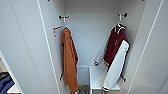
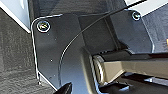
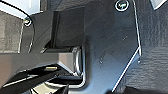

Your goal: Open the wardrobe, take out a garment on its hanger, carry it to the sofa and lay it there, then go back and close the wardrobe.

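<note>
In the head view the wardrobe (image 1: 92, 37) stands open, both white doors swung outward at the left and right. Inside on the right hangs the garment (image 1: 115, 43), a dark maroon jacket with white sleeves, one sleeve (image 1: 116, 66) drooping down to a striped cuff. Its white hanger (image 1: 120, 23) hooks over a short peg high on the right wall. On the left an orange jacket (image 1: 69, 60) hangs from its own peg. The wrist views show dark robot plates over grey carpet.
The left door (image 1: 27, 50) and right door (image 1: 152, 57) flank the opening closely. A low white shelf (image 1: 98, 77) sits at the wardrobe's bottom under the maroon jacket. Something blue (image 1: 5, 83) lies at the lower left beyond the left door. Grey carpet (image 2: 15, 50) covers the floor.
</note>
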{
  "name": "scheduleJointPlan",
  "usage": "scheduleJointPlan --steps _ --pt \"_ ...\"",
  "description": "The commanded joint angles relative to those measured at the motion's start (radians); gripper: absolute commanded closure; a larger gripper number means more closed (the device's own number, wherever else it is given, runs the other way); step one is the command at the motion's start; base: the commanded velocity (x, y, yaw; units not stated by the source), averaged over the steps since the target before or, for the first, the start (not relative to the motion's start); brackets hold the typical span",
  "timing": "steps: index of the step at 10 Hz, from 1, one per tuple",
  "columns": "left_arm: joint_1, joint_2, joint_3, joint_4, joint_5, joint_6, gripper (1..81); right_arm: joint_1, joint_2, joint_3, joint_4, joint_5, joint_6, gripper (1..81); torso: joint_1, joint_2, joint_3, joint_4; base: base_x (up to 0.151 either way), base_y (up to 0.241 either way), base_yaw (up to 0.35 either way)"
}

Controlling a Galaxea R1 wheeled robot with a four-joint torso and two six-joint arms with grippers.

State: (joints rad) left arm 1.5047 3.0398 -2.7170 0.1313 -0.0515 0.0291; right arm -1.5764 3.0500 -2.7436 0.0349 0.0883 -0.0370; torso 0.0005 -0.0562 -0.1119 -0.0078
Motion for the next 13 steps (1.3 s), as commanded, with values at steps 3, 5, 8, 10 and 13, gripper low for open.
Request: scheduleJointPlan --steps 3,5,8,10,13 --pt "-0.039 0.002 0.005 0.004 0.055 0.006 1.0 0.032 0.005 0.004 -0.010 -0.056 -0.004 1.0 0.000 0.000 0.000 0.000 0.078 0.000 0.000" --pt "-0.039 0.002 0.005 0.004 0.055 0.006 1.0 0.034 0.005 0.004 -0.012 -0.056 -0.004 1.0 0.000 0.000 0.000 0.000 0.078 0.000 0.000" --pt "-0.039 0.002 0.005 0.002 0.055 0.006 1.0 0.034 0.003 0.004 -0.012 -0.056 -0.004 1.0 0.000 0.000 0.000 0.000 0.079 0.000 0.000" --pt "-0.039 0.002 0.005 0.004 0.055 0.006 1.0 0.035 0.003 0.004 -0.012 -0.056 -0.004 1.0 0.000 0.000 0.000 0.000 0.082 -0.030 0.000" --pt "-0.039 0.004 0.005 0.005 0.055 0.006 1.0 0.035 0.003 0.001 -0.012 -0.056 -0.004 1.0 0.000 0.000 0.000 0.000 0.086 -0.075 0.000"
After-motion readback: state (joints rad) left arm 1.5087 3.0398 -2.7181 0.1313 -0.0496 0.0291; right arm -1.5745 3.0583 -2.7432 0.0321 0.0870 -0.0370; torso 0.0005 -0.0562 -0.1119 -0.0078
